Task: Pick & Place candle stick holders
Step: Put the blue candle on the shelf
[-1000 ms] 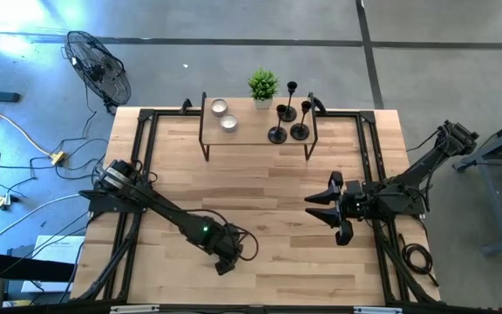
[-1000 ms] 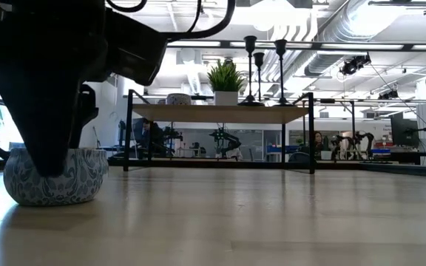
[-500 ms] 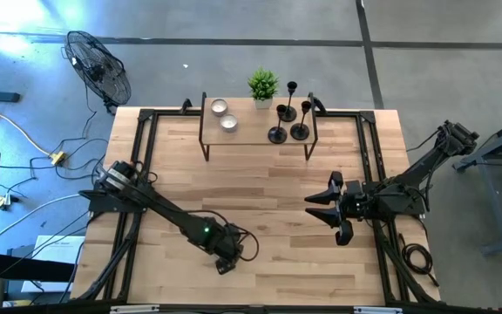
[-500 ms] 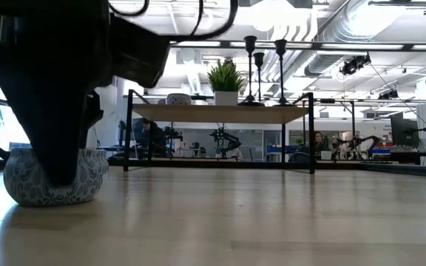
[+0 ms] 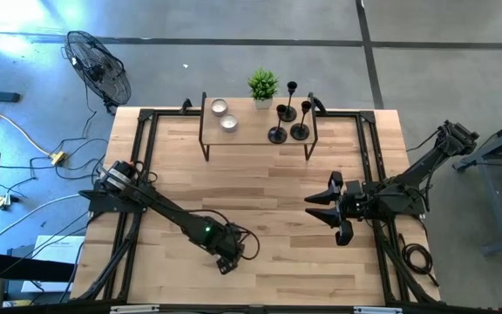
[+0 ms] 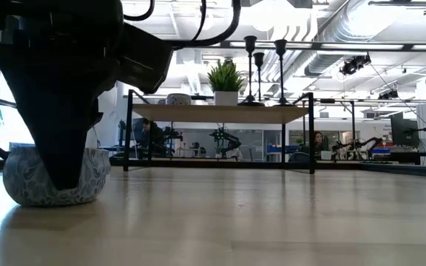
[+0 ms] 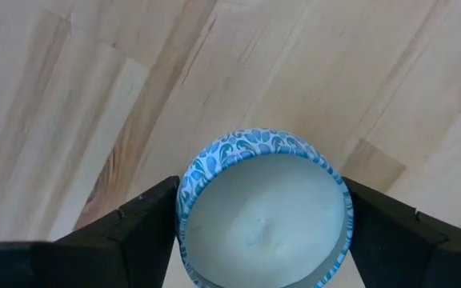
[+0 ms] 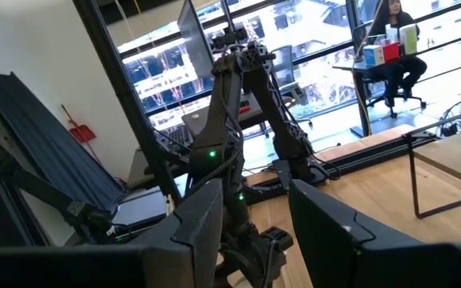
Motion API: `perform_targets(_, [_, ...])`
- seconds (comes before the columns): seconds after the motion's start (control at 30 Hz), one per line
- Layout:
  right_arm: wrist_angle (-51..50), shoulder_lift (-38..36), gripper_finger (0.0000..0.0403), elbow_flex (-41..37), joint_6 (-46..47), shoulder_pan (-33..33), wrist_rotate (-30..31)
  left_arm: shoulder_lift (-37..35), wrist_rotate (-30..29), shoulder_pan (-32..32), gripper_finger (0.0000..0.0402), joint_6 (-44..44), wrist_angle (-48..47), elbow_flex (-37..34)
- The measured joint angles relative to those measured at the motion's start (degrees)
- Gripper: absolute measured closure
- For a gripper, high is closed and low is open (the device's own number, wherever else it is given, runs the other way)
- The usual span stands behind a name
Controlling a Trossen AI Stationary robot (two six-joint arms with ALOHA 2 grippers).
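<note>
Three black candlestick holders point(image 5: 288, 122) stand on their round bases at the right end of a small wooden shelf point(image 5: 251, 133) at the table's far edge; they also show in the low view point(image 6: 261, 70). My left gripper point(image 5: 225, 260) is low near the table's front edge, over a blue-patterned candle bowl point(image 7: 262, 220) that rests on the table point(image 6: 87, 181). My right gripper point(image 5: 325, 212) is open and empty at the table's right side, its fingers apart in its wrist view point(image 8: 254, 216). My left gripper comes from above, pointing down, with one finger point(image 7: 154, 220) on each side of the bowl's round wall point(image 7: 184, 200). The fingers meet the bowl's outer wall at opposite sides. The bowl stands upright with its bottom on the table.
On the shelf there are also a small green plant point(image 5: 262, 85) and two small white candles point(image 5: 223, 114). Black frame rails point(image 5: 142, 157) run along the table's left and right sides. A fan point(image 5: 98, 68) stands on the floor beyond the far left corner.
My left gripper has gone down a little farther around the blue bowl, which has stayed on the table.
</note>
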Motion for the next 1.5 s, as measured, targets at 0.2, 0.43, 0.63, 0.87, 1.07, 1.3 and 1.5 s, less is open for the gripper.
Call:
perform_targets(0.2, [0.0,0.0,0.0263,0.0,0.0,0.1,-1.6,-0.3,1.6,-0.1,0.0112,-0.1,-8.3,2.9])
perform_targets(0.43, [0.5,-0.1,0.0263,0.0,1.5,0.1,-6.7,-0.4,1.6,1.0,0.0112,1.8,-23.2,11.9])
perform_targets(0.63, [1.9,-0.1,0.0263,0.0,0.3,2.0,-11.1,-0.4,-3.2,3.8,0.0112,4.5,-33.5,21.9])
perform_targets(0.87, [3.5,-2.6,0.0263,0.0,-5.1,7.6,-11.3,-0.6,-11.6,8.8,0.0112,6.3,-49.1,36.3])
perform_targets(1.07, [3.5,-7.1,0.0263,0.0,-9.4,12.4,-9.9,-2.2,-16.3,14.5,0.0112,8.3,-51.6,45.9])
perform_targets(1.3, [-0.1,-11.1,0.0263,0.0,-12.1,17.0,-6.4,-3.1,-18.0,23.4,0.0112,11.1,-51.3,51.3])
perform_targets(1.5, [-3.3,-12.5,0.0263,0.0,-13.0,18.2,-2.4,-2.9,-12.6,32.7,0.0112,17.5,-51.4,51.2])
